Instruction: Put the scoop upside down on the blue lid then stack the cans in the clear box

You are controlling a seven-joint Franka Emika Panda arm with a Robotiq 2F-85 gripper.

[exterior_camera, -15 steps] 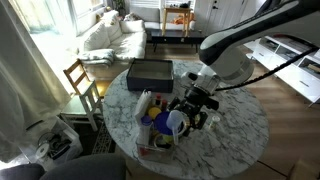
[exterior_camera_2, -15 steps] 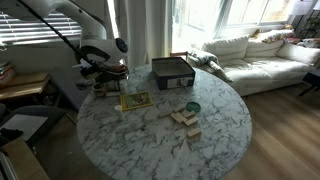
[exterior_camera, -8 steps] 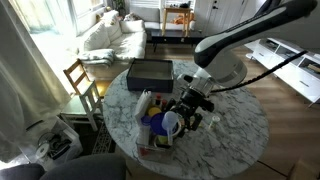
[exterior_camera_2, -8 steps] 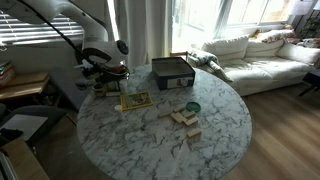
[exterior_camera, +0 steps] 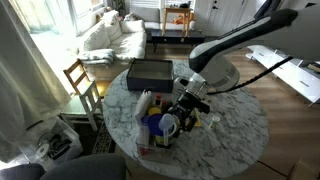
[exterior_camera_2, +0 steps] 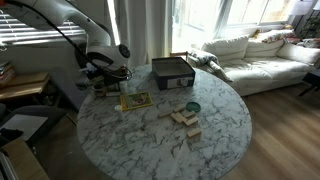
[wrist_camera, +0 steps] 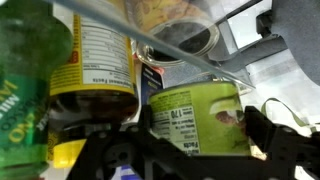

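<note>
A green-labelled can (wrist_camera: pixel 195 115) sits between my gripper's (wrist_camera: pixel 200 128) two dark fingers, which press on both of its sides. In an exterior view the gripper (exterior_camera: pixel 186 110) hangs at the right side of the clear box (exterior_camera: pixel 150 145), with the can's pale top (exterior_camera: pixel 169 124) below it. Inside the box stand a yellow-labelled bottle (wrist_camera: pixel 95 65) and a green one (wrist_camera: pixel 25 85). A deep-blue shape (exterior_camera: pixel 157 127) lies beside the held can; I cannot tell whether it is the scoop or the blue lid. In the other exterior view the gripper (exterior_camera_2: pixel 106 78) is mostly hidden by the arm.
A large dark box (exterior_camera: pixel 150 72) stands at the back of the round marble table (exterior_camera: pixel 235 140). Wooden blocks (exterior_camera_2: pixel 183 120), a small green dish (exterior_camera_2: pixel 192 107) and a flat picture card (exterior_camera_2: pixel 135 100) lie on the table. A wooden chair (exterior_camera: pixel 80 80) stands beside it.
The gripper has moved a little to the left, toward the clear box, and the green can has moved with it. The jaws have kept the same width.
</note>
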